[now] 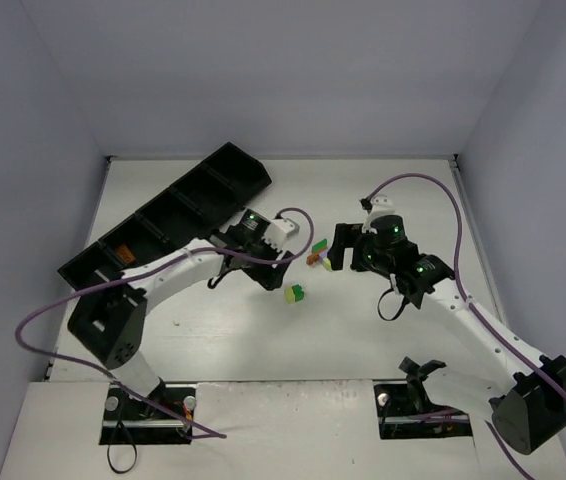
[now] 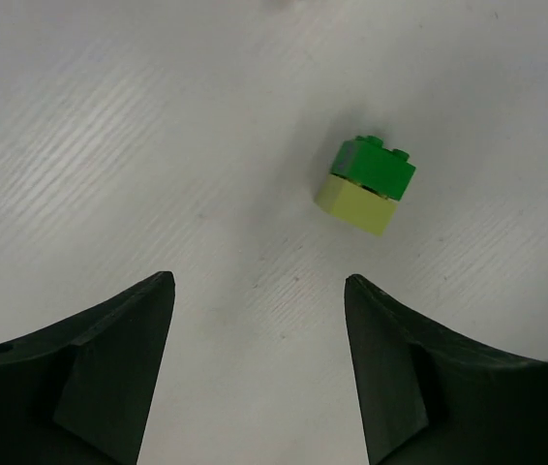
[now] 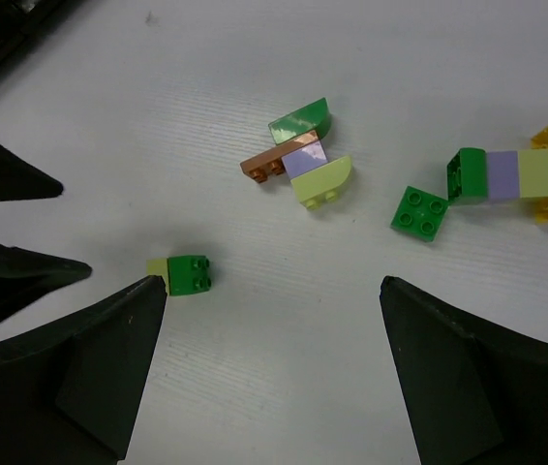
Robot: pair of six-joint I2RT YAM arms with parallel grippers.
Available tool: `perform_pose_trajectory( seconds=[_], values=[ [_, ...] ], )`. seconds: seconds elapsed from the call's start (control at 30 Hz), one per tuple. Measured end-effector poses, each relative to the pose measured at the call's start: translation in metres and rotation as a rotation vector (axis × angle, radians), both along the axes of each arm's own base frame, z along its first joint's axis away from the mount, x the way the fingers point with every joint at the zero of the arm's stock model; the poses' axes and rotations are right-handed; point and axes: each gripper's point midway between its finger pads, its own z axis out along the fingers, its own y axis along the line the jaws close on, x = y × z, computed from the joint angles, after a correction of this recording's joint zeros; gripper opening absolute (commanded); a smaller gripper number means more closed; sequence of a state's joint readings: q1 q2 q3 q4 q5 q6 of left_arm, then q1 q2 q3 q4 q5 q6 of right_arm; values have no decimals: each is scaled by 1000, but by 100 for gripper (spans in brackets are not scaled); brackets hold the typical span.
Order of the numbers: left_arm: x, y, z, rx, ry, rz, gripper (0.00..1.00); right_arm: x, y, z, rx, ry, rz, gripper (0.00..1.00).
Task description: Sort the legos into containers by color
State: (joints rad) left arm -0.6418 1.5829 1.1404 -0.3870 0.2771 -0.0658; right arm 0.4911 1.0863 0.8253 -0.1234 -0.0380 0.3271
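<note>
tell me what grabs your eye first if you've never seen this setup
The splashes of colour: a green-on-lime brick pair just ahead of the open left claw, and a mixed brick cluster ahead of the open right claw. Next, the long black tray lying diagonally at far left.

Left arm (image 1: pixel 178 262): white links are joined by black joint casings.
Right arm (image 1: pixel 483 325): the same white links and black casings are used.
Shoulders: a large, angular black block (image 1: pixel 108 325) is seen at the lower left of the top view, and a matching one at the lower right.
Cables: a purple cable (image 1: pixel 25 328) is looped along the left arm, and a second purple cable (image 1: pixel 418 178) along the right.
Lights: small green lights (image 1: pixel 251 216) are lit near both wrists.
Left gripper (image 2: pixel 257 278): matte black, wedge-shaped fingers are shown.
Right gripper (image 3: pixel 272 281): the same black wedge form is shown.
</note>
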Motion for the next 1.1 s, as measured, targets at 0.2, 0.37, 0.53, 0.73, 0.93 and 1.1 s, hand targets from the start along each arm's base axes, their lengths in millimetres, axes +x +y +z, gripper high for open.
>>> perform_pose_trajectory(
  seconds=[0.2,0.37,0.53,0.73,0.93,1.1],
  values=[
    [-16,-40,-37,63,55,-180,66,-8,0,-8,9,38,5,89],
    [-19,-51,-46,82,55,-236,66,-13,-4,-10,9,45,-3,89],
    [-20,-51,-54,98,61,-253,66,-15,-7,-9,10,46,-8,89],
    [-18,-53,-64,108,67,-260,65,-17,-10,-11,5,55,-15,89],
    [-12,-59,-63,88,43,-256,50,-16,-12,-12,3,55,-20,89],
    [-10,-61,-68,81,38,-257,29,-16,-13,-12,0,55,-24,89]
  ],
)
